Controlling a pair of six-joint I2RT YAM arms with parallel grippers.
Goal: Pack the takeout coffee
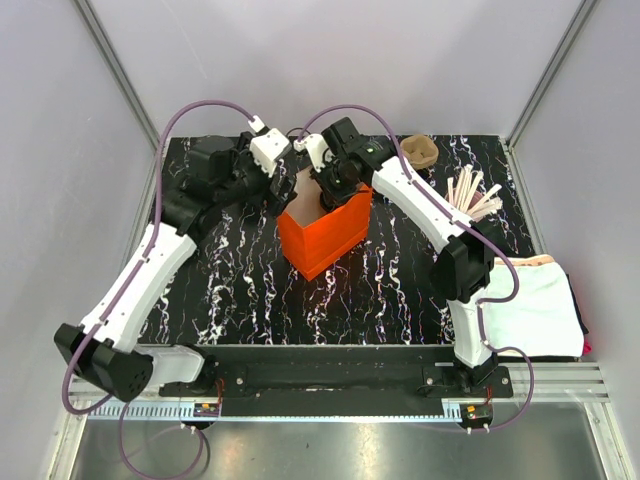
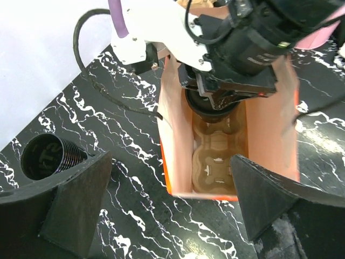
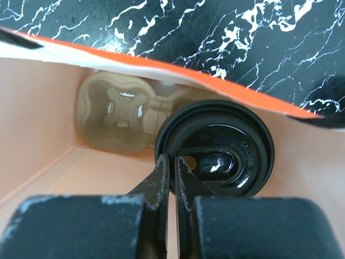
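The takeout coffee, a black cup with a round black lid, hangs inside the orange paper bag. My right gripper is shut on the lid's rim and reaches down into the bag's mouth. A brown pulp tray lies on the bag's floor below; I cannot tell whether the cup rests in it. My left gripper is open, with its fingers above and beside the bag and nothing held between them.
A ribbed stack of black cups stands on the marble table left of the bag. At the back right are a pink cup with white sticks and a brown pulp piece. A white cloth lies at the right edge.
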